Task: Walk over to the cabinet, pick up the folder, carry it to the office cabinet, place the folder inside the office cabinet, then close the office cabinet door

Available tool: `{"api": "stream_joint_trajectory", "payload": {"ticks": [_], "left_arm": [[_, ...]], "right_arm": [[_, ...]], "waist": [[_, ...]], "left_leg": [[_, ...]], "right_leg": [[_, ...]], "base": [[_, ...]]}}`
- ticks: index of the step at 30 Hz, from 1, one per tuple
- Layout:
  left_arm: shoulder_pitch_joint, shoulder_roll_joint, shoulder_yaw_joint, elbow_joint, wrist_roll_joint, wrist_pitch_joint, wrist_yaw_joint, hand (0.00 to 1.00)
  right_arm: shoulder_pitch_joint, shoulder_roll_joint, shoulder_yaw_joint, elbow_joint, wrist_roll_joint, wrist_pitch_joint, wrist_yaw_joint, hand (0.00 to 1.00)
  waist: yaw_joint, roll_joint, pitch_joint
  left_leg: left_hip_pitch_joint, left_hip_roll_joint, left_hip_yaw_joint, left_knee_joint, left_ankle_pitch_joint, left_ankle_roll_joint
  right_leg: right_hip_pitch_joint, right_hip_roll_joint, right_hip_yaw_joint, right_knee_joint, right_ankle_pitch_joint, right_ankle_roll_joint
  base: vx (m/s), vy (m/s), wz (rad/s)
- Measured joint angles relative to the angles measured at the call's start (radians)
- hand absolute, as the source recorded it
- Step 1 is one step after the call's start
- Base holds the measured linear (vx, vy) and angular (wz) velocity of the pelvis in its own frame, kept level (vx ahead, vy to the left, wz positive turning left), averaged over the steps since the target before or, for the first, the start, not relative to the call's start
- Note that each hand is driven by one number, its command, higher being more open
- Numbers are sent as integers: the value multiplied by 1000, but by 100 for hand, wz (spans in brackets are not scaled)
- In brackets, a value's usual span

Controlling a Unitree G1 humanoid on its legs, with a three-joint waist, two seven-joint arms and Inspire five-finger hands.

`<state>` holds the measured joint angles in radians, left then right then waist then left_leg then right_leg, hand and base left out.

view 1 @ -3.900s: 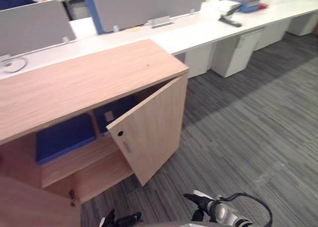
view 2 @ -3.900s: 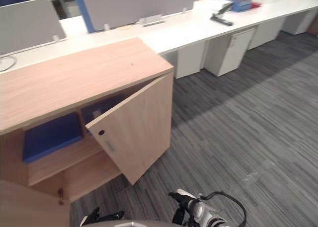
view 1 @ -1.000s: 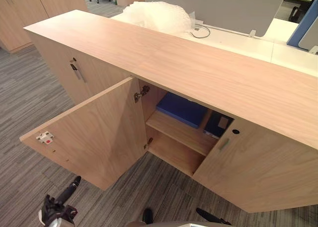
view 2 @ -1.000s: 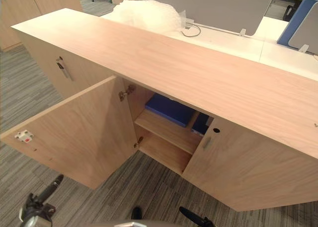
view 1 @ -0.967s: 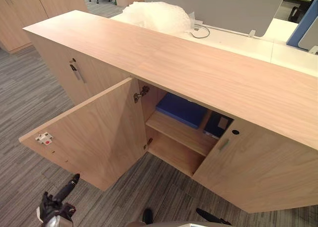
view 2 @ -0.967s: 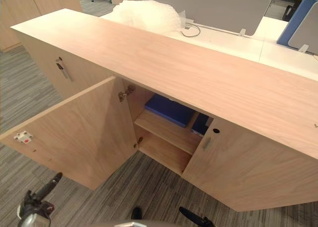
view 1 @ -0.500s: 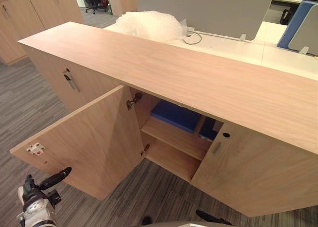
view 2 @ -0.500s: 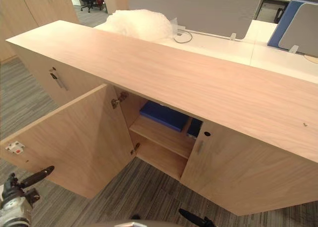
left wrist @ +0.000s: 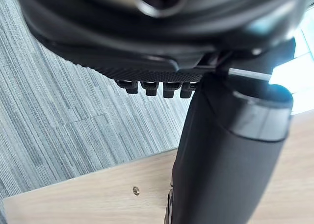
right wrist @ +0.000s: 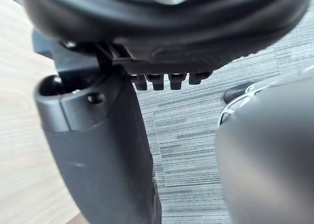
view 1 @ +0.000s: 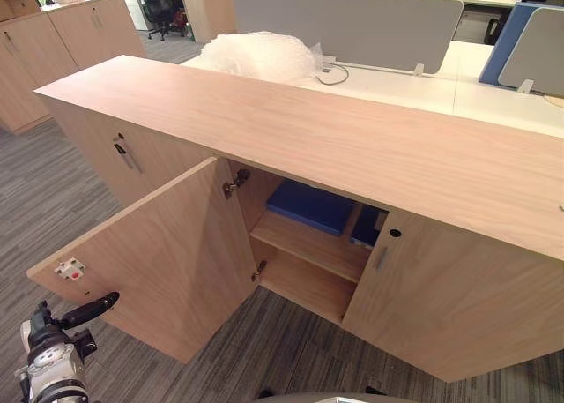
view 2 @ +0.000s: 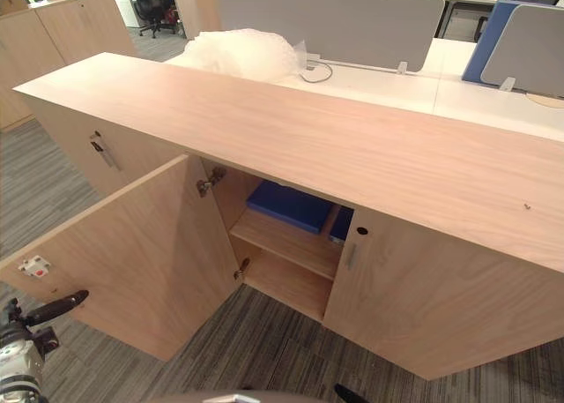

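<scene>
Stage judged late | blue folder point(view 1: 310, 206) lies flat on upper shelf point(view 1: 308, 244) inside office cabinet point(view 1: 352, 147) | left door point(view 1: 167, 253) wide, right door point(view 1: 449, 306) shut: closing outstanding | left hand point(view 1: 46, 331) low near-left, digits straight, empty | right hand point(right wrist: 98, 145): grip cannot be told.

The room is lit brightly and evenly from overhead. A soft sheen is spread along the top of the cabinet point(view 1: 352, 147), and the white desk point(view 1: 493, 90) behind it is almost washed out. The cabinet's inside is left in shade, deepest under the shelf point(view 1: 308, 244). The carpet point(view 2: 264, 354) is slightly darkened below the open door point(view 1: 167, 253). In the wrist views, pale gleams are caught on the dark left robot hand point(left wrist: 230, 150), beside a blown-out white patch, and on the right robot hand point(right wrist: 98, 150).
</scene>
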<state>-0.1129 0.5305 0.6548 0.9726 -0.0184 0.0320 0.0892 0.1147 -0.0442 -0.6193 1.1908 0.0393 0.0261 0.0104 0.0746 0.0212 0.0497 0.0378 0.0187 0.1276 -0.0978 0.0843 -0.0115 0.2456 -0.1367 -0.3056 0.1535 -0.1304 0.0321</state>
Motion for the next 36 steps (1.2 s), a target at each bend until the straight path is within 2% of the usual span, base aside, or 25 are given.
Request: {"api": "stream_joint_trajectory", "payload": {"ticks": [2,7,10,11,12,13,14,15,16,17,18,19,20,21,23,25,28,30,32,33,36], "left_arm": [[24,1,-163,-46,97,1,7,100],[131,-1,-338,-174,222,-2,8,100],[191,11,-506,-204,307,-1,-9,100],[211,53,-628,-205,371,0,-10,100],[218,85,-701,-205,432,0,-10,100],[219,152,-860,-213,556,-1,-37,100],[220,217,-1004,-236,672,-23,-108,100],[220,240,-1074,-251,730,-51,-135,100],[226,252,-1161,-302,803,-111,-173,100],[232,234,-1197,-364,854,-194,-191,100],[241,216,-1204,-400,869,-236,-191,100],[248,178,-1205,-477,895,-319,-183,100],[247,150,-1206,-550,903,-376,-162,100],[243,143,-1206,-585,915,-392,-155,100],[211,170,-1205,-653,952,-404,-108,100],[186,198,-1182,-735,953,-392,-74,100],[154,230,-1177,-892,953,-393,-4,100],[151,204,-1185,-979,953,-398,7,100],[150,172,-1194,-1061,953,-418,15,100],[139,141,-1203,-1101,951,-439,24,100],[121,111,-1225,-1109,942,-445,41,100]], "right_arm": [[7,-1,4,0,0,0,0,100],[6,-8,36,0,-4,-1,0,100],[-5,-30,89,0,-40,-4,0,100],[-12,-34,119,0,-43,-5,0,100],[-14,-34,134,1,-47,-7,0,100],[-25,-35,158,1,-55,-9,0,100],[-40,-36,181,2,-79,-13,0,100],[-47,-36,194,3,-79,-17,0,100],[-59,-36,216,2,-79,-29,1,100],[-66,-36,236,1,-79,-42,0,100],[-70,-36,250,1,-79,-46,0,100],[-79,-32,260,2,-78,-48,1,100],[-81,-28,274,3,-78,-48,1,100],[-81,-27,281,3,-78,-48,0,100],[-72,-33,288,1,-78,-54,-3,100],[-54,-43,288,1,-78,-59,-10,100],[-33,-49,287,2,-78,-59,-21,100],[-23,-63,285,3,-79,-58,-22,100],[-11,-63,285,3,-78,-57,-26,100],[-9,-58,285,5,-78,-54,-33,100],[-16,-46,284,4,-78,-53,-39,100]], "waist": [[11,-4,1],[27,-12,0],[29,1,3],[29,1,3],[30,1,3],[30,0,3],[28,0,4],[26,0,5],[20,2,9],[18,0,16],[15,-3,18],[7,-15,31],[-2,-25,38],[-8,-30,36],[-36,-36,28],[-36,-34,30],[-41,-27,34],[-55,-13,39],[-57,-9,37],[-57,-16,39],[-58,-35,37]], "left_leg": [[0,-1,-2,0,3,4],[-1,-6,-11,0,4,5],[-8,-14,-30,0,10,11],[-12,-16,-36,0,13,11],[-14,-16,-37,0,14,11],[-17,-17,-40,0,17,11],[-21,-18,-40,0,19,12],[-23,-19,-38,0,19,12],[-27,-21,-35,0,20,11],[-34,-23,-31,0,23,12],[-40,-24,-28,0,25,12],[-45,-27,-28,0,31,13],[-49,-29,-25,0,37,15],[-51,-29,-23,0,39,16],[-46,-27,-14,0,46,18],[-51,-30,-8,0,51,17],[-68,-45,-8,0,64,20],[-73,-44,-19,0,75,20],[-71,-42,-26,0,79,16],[-66,-42,-35,0,82,15],[-66,-43,-40,0,83,15]], "right_leg": [[0,0,5,0,-1,-1],[2,-2,4,3,-1,-1],[2,-7,0,7,-1,0],[2,-8,-2,7,-2,2],[2,-11,-4,7,-3,4],[1,-13,-14,7,-4,16],[-1,-15,-19,6,-4,31],[-2,-16,-20,3,-4,33],[-5,-17,-20,-1,-4,41],[-11,-21,-20,-6,-5,44],[-17,-23,-20,-9,-6,47],[-18,-26,-20,-19,-8,51],[-16,-27,-20,-32,-10,54],[-16,-27,-20,-38,-11,55],[-13,-22,-20,-43,-19,58],[-15,-25,-21,-52,-36,52],[-14,-36,-32,-78,-75,63],[-14,-36,-44,-82,-81,64],[-7,-32,-52,-84,-82,66],[5,-29,-62,-90,-82,68],[10,-28,-69,-90,-84,71]], "base": [[0,0,0],[20,-16,7],[20,-10,20],[13,-12,17],[4,-13,15],[-8,-19,6],[0,0,0],[-29,-17,-6],[-44,0,-10],[-55,10,-12],[-87,34,-12],[-103,34,-11],[-104,28,-11],[-82,5,-14],[-77,-14,-15],[-76,-19,-8],[-72,-13,2],[-57,-1,14],[-16,-4,15],[22,-34,13],[47,-38,8]]}}
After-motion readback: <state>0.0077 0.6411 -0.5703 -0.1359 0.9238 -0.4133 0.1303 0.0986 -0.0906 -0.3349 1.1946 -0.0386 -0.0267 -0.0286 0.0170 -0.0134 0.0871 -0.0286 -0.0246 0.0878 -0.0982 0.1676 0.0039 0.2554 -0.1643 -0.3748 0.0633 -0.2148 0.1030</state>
